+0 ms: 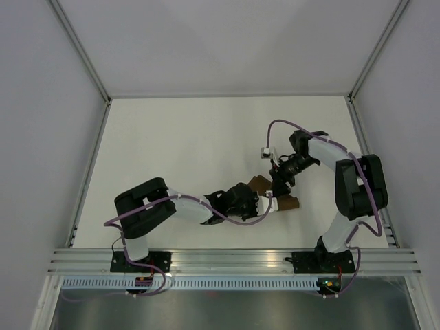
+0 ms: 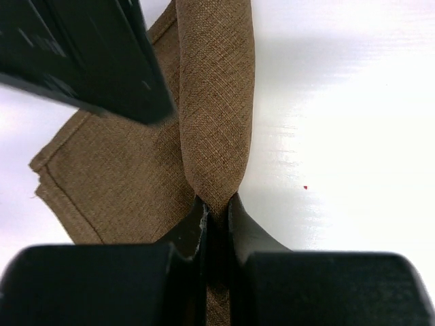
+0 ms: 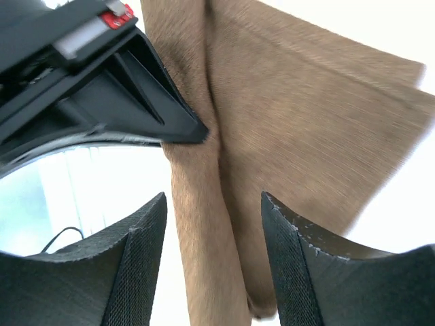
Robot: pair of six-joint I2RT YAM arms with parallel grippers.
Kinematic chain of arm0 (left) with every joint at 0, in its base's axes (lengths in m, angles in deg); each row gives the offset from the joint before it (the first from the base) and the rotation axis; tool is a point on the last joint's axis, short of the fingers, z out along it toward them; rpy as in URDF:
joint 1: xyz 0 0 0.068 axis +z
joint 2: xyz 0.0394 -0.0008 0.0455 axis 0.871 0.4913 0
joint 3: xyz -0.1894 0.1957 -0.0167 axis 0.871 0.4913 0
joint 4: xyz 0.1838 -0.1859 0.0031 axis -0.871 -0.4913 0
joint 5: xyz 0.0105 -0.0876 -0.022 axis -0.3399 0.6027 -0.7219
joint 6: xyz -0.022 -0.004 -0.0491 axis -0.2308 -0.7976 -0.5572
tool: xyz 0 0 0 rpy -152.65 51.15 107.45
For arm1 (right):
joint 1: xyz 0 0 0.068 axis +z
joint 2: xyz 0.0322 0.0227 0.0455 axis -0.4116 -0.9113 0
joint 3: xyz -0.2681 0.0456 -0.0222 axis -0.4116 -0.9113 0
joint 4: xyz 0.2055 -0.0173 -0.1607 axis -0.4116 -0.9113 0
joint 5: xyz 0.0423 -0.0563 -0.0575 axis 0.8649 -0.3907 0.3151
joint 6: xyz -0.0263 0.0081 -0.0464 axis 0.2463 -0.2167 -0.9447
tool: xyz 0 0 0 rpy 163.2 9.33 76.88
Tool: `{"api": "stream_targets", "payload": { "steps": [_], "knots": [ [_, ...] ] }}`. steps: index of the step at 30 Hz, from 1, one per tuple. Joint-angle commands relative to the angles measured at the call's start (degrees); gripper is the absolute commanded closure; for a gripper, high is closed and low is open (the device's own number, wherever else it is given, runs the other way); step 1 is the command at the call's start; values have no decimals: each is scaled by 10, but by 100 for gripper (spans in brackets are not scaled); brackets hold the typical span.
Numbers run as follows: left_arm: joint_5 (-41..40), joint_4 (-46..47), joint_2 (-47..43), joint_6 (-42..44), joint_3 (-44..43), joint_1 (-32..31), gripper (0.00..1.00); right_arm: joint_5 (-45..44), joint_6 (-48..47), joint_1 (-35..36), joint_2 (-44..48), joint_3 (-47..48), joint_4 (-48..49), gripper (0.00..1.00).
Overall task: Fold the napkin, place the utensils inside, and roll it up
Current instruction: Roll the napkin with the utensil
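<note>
The left end effector [image 2: 216, 204] pinches a raised fold of the brown napkin [image 2: 214, 102] on a white worktop [image 2: 340, 102]; the right end effector [image 3: 212, 198] gapes wide astride it.

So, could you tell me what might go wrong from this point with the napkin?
1. The left tool pinches only a narrow ridge of the napkin; a pull may slip it free or drag the folds apart.
2. The right tool stands open astride the same ridge, very near the left one; they could collide.
3. No knife shows in any view, so it may not be wrapped inside.
</note>
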Motion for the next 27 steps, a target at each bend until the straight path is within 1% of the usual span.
{"api": "stream_targets", "payload": {
  "steps": [1,2,3,6,7,9,10,11,13,14,16,17,19,20,21,22,24,27],
  "knots": [
    [104,-105,12,-85,-15,24,98,35,16,-32,67,12,32,37],
    [130,-134,14,-94,-24,29,98,38,18,-41,77,7,39,37],
    [144,-145,20,-98,-38,42,98,43,19,-56,90,2,43,37],
    [199,-201,40,-116,-71,68,98,47,18,-80,150,-33,85,37],
    [216,-216,47,-121,-81,75,98,42,18,-82,188,-47,96,37],
    [254,-256,62,-132,-110,93,98,37,14,-82,228,-96,123,37],
    [276,-275,80,-136,-121,99,98,34,12,-83,269,-114,148,37],
    [290,-288,88,-146,-132,104,98,27,11,-82,288,-148,162,37],
    [311,-321,106,-157,-161,118,98,17,10,-80,336,-179,199,37],
    [336,-330,124,-164,-170,123,98,2,7,-78,350,-206,209,37],
    [355,-359,138,-169,-196,134,98,-17,8,-61,381,-231,241,37],
    [357,-368,151,-172,-204,137,98,-45,11,-51,391,-259,253,37],
    [371,-399,164,-177,-228,144,98,-79,31,-14,419,-289,306,37],
    [378,-406,176,-186,-241,151,98,-98,39,3,428,-319,328,37],
    [384,-410,182,-189,-246,153,97,-133,45,34,434,-333,349,36],
    [389,-415,186,-193,-251,153,97,-149,55,49,443,-346,384,36],
    [401,-421,193,-194,-259,155,97,-171,64,86,441,-370,411,36],
    [410,-426,195,-198,-266,156,97,-198,70,112,421,-382,447,36]
  ]
}}
